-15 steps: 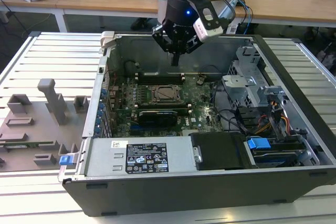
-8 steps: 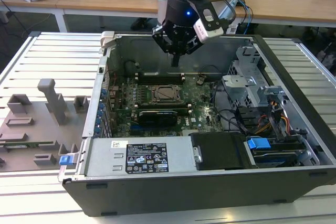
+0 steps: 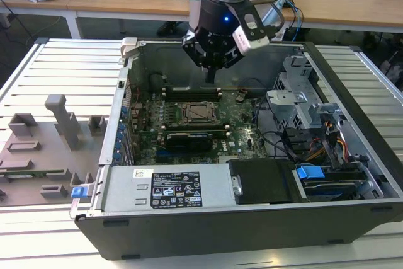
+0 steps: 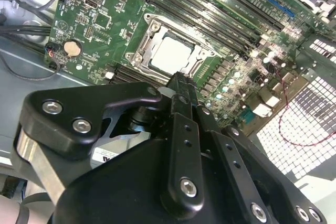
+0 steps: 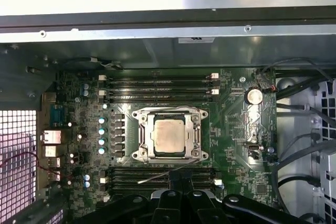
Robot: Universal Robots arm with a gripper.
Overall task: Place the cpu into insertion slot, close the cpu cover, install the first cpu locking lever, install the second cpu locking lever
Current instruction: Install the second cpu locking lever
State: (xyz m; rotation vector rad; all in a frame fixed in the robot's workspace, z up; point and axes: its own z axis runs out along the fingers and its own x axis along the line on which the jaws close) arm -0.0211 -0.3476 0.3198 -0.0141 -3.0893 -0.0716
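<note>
The open computer case holds the green motherboard. On that board, in both wrist views, the cpu lies flat in the insertion slot, with the cpu cover closed down around it as a grey frame. The gripper hangs above the board, at about twelve o'clock from the socket in the exterior view. Its fingers are pressed together, gripping nothing and touching nothing.
</note>
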